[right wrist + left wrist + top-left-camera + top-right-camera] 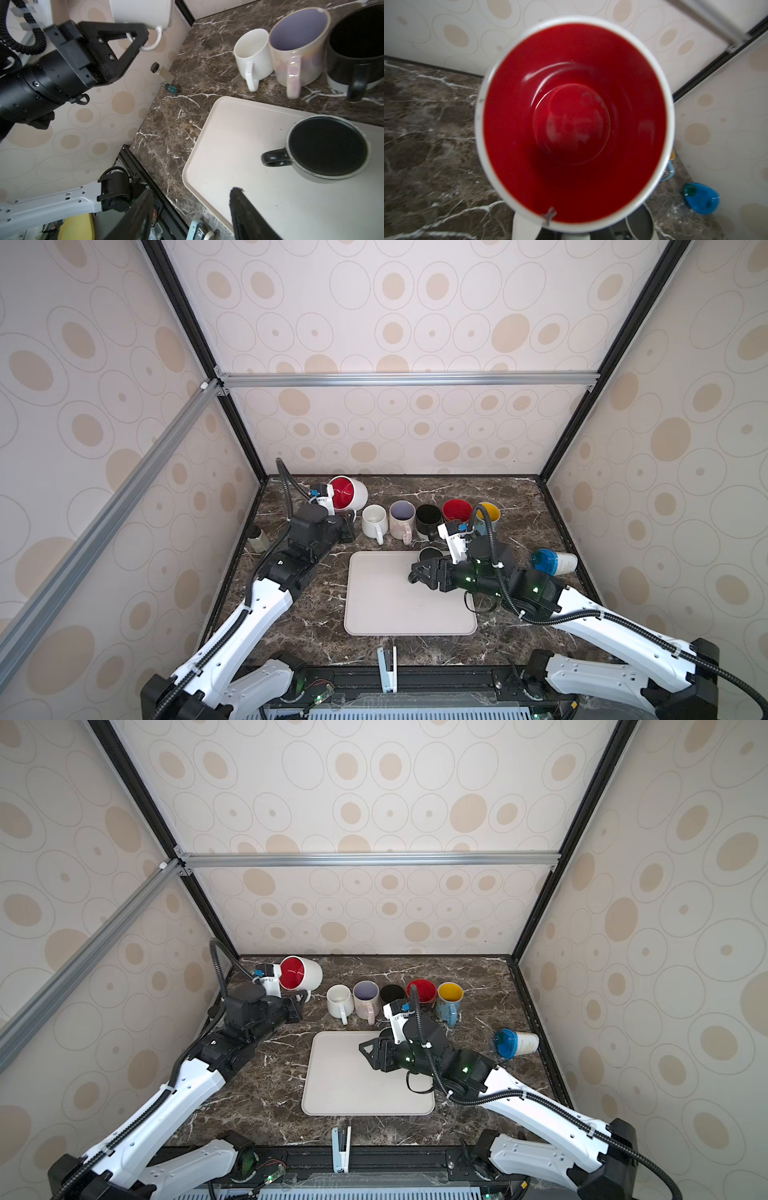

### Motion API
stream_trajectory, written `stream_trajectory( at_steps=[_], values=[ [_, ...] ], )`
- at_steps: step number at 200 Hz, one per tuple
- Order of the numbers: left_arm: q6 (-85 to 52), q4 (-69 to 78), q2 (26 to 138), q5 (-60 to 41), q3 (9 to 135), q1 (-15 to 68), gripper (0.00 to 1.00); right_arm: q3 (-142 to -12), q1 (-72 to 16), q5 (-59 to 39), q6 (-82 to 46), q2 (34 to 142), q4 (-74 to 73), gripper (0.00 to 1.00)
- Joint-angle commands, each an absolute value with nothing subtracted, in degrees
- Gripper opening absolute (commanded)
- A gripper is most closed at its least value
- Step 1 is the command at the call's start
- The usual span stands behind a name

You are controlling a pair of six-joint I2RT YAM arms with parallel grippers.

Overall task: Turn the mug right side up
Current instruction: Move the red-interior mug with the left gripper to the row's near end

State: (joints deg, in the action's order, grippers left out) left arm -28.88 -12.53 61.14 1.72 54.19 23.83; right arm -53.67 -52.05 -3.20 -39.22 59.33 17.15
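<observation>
A white mug with a red inside (pixel 348 492) (pixel 300 972) hangs tipped on its side above the table's back left, its mouth facing the left wrist camera (pixel 575 124). My left gripper (pixel 345 521) (pixel 297 997) is shut on its handle (pixel 154 40). A dark-lined mug (pixel 430 553) (pixel 326 147) stands mouth up on the pale tray (pixel 386 605) (pixel 249 128). My right gripper (pixel 417 572) (pixel 368 1048) (pixel 192 191) hovers open over the tray just in front of that mug, with nothing between its fingers.
Behind the tray stands a row of upright mugs: white (pixel 374 520), pinkish (pixel 402 518), black (pixel 428 516), red-lined (pixel 456 510), yellow-lined (pixel 488 512). A blue-lidded cup (pixel 552 562) lies at the right. A small bottle (pixel 257 539) stands by the left wall.
</observation>
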Motion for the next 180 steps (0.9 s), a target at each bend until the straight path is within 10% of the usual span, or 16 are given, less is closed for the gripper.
stream_trajectory(
  at_steps=[1,180],
  values=[
    [-22.91,-15.81,62.58,8.92,59.35,23.38,0.00,-55.69,-52.04,3.87,-38.43,60.20,25.70,0.60],
    [-21.39,-8.70,85.03,5.69,61.45,19.58,0.00,-55.80,-50.95,13.31,-38.68,60.85,34.32,0.58]
  ],
)
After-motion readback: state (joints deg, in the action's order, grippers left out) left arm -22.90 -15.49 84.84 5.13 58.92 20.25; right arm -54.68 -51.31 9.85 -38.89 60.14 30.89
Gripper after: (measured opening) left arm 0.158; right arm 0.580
